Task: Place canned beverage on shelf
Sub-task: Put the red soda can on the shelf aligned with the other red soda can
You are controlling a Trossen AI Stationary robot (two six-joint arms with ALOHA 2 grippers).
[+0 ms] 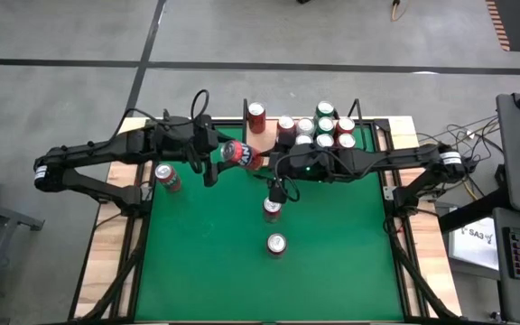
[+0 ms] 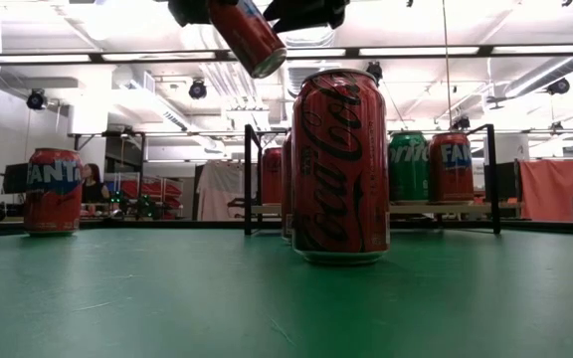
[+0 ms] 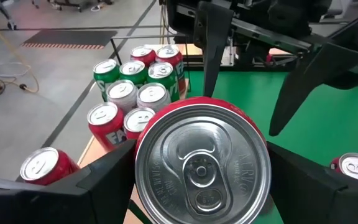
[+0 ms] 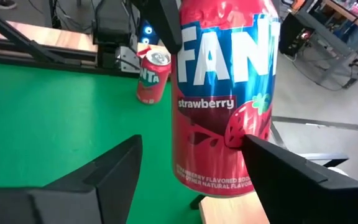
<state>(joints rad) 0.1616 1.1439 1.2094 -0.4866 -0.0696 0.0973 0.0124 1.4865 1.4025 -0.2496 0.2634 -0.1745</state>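
The left gripper (image 1: 217, 153) clamps the strawberry Fanta can (image 1: 239, 154), held tilted in the air just before the shelf (image 1: 265, 138). The right gripper (image 1: 262, 162) stands open around the can's far end, its fingers (image 4: 294, 168) flanking without visible contact.

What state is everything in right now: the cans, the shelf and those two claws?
Fanta strawberry can: in the air, tilted, gripped.
Left gripper: shut on the Fanta strawberry can.
Right gripper: open, fingers either side of that can.
Shelf: loaded with upright cans.
Coca-Cola can: upright on the table.
Lone Fanta can: upright on the table.
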